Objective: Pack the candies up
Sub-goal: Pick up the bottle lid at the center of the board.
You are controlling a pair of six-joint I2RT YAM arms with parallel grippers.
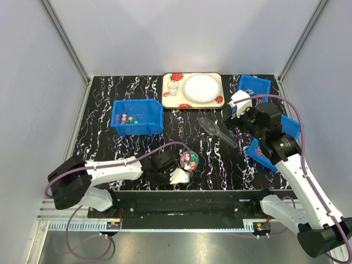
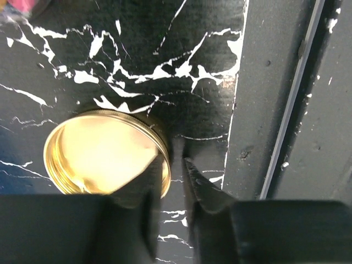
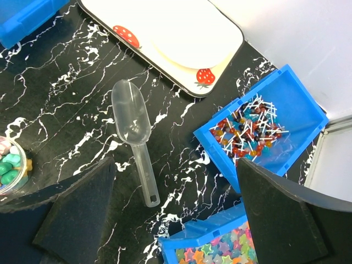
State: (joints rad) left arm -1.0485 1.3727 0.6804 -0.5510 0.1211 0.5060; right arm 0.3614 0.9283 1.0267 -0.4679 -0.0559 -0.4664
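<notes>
Filling the view, black marbled worktop [image 1: 110, 148] carries a tray [image 1: 166, 98] with plate [image 1: 201, 88] and cup [image 1: 173, 88]. Left blue bin [image 1: 137, 130] holds a few candies [image 1: 127, 118]; more fill the jar [image 1: 190, 160] near the front. Far right bin [image 3: 300, 110]: stick sweets [image 3: 250, 126]. Near right bin [image 3: 198, 228]: star sweets [image 3: 220, 250]. Right gripper [image 3: 179, 214] wide open above scoop [image 3: 132, 118]. Left gripper [image 2: 175, 168] narrow, gold lid [image 2: 104, 154] rim between its fingers; can't tell if gripped.

Plain grey-white walls [image 1: 165, 33] enclose a black, white-veined table [image 1: 99, 146] with metal rails [image 1: 65, 39] in the corners.
</notes>
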